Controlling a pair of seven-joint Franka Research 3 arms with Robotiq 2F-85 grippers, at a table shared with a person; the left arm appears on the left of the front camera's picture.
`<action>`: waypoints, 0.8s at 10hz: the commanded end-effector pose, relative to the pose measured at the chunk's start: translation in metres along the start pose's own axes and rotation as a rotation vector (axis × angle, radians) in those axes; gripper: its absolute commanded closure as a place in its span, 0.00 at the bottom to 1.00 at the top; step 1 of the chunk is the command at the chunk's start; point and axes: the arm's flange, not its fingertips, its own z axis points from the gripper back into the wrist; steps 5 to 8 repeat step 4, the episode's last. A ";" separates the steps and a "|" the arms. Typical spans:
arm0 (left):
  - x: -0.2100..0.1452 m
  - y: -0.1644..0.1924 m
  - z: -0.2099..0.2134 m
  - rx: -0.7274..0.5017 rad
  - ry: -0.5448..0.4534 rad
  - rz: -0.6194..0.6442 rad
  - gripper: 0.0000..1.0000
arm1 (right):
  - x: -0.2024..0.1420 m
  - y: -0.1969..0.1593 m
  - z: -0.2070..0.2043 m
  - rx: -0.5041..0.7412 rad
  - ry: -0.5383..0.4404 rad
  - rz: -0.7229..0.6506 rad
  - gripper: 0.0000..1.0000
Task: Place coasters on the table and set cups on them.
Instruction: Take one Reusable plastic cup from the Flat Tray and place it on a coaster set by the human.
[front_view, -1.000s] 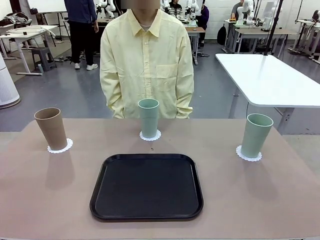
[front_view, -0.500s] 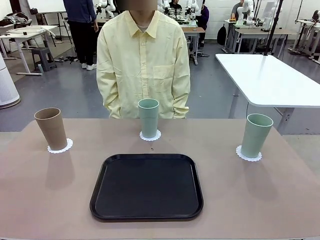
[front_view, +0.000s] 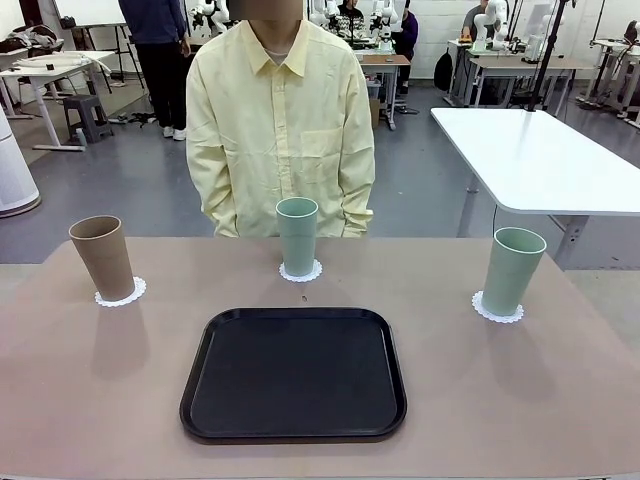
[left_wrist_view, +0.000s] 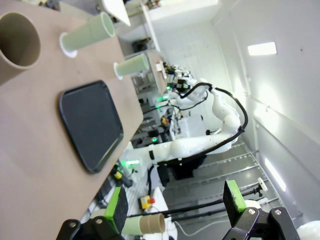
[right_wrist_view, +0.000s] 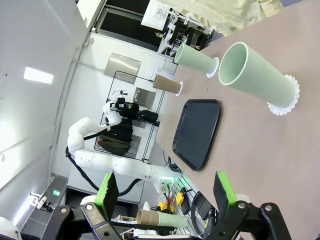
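Both claws are spread wide and hold nothing: left gripper (left_wrist_view: 172, 207) hangs off the table's (front_view: 100, 390) edge, well away from the brown cup (left_wrist_view: 17, 42); right gripper (right_wrist_view: 162, 192) likewise sits well apart from the nearest green cup (right_wrist_view: 257, 75). Each wrist is tilted, aimed along the tabletop. Three tall tapered cups stand upright, each on its own lacy white coaster: brown cup on the left coaster (front_view: 121, 293), green cup (front_view: 297, 235) at the far middle, green cup (front_view: 512, 270) at right. Black tray (front_view: 293, 373) lies between them. Person (front_view: 280, 120) stands behind the table.
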 end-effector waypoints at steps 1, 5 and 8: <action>-0.001 -0.002 0.000 -0.003 -0.004 -0.006 0.00 | -0.001 -0.002 -0.001 0.014 -0.016 -0.001 0.00; -0.001 -0.002 0.000 -0.003 -0.004 -0.006 0.00 | -0.001 -0.002 -0.001 0.014 -0.016 -0.001 0.00; -0.001 -0.002 0.000 -0.003 -0.004 -0.006 0.00 | -0.001 -0.002 -0.001 0.014 -0.016 -0.001 0.00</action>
